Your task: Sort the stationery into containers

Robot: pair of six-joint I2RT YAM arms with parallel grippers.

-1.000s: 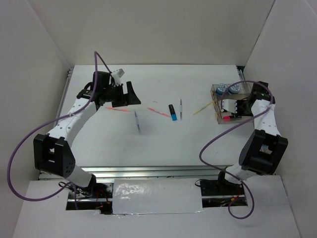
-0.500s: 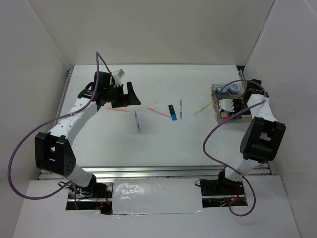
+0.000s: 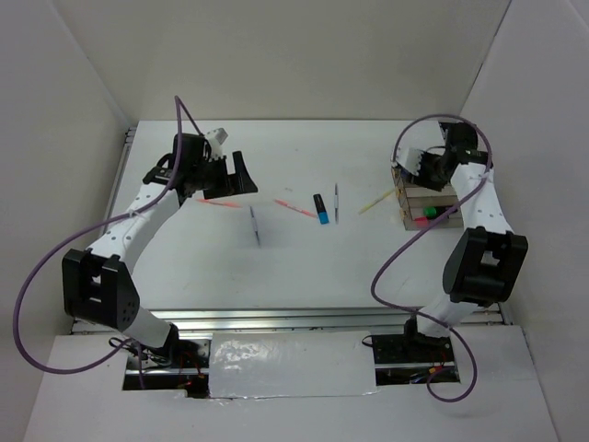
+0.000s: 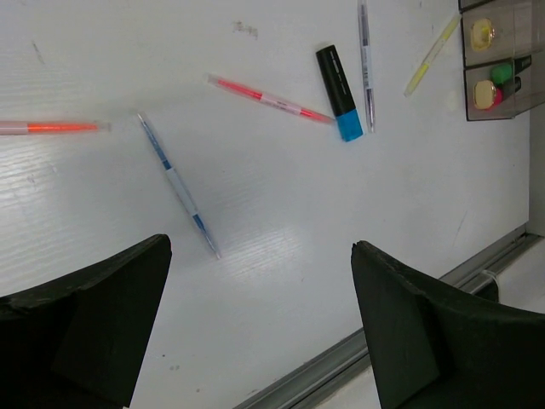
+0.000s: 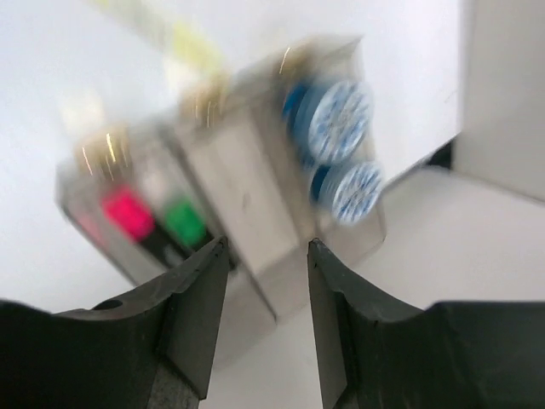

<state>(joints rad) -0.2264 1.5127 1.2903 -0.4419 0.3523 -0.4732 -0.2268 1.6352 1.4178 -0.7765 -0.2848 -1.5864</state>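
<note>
The clear organiser tray (image 3: 410, 204) stands at the right; a pink-capped (image 3: 421, 220) and a green-capped highlighter (image 3: 433, 212) lie in its near compartment. My right gripper (image 3: 417, 166) hovers over the tray's far end, open and empty. The blurred right wrist view shows the tray (image 5: 247, 187), two tape rolls (image 5: 338, 119) in one end compartment, and pink (image 5: 128, 213) and green (image 5: 183, 221) caps in the other. My left gripper (image 3: 237, 177) is open and empty above the table's left (image 4: 260, 247). On the table lie a blue-capped highlighter (image 3: 320, 208), silver pen (image 3: 337, 203), blue pen (image 3: 255, 224), yellow stick (image 3: 375, 201) and two orange sticks (image 3: 296, 207).
White walls close in the table on three sides. A metal rail (image 3: 304, 318) runs along the near edge. In the left wrist view the loose items lie spread out: highlighter (image 4: 341, 92), blue pen (image 4: 179, 187), orange stick (image 4: 272, 100), tray (image 4: 511, 94) at far right.
My right gripper has lifted out of the tray's near compartment and swung toward its far end. A green highlighter now shows beside the pink one. The left arm has not moved.
</note>
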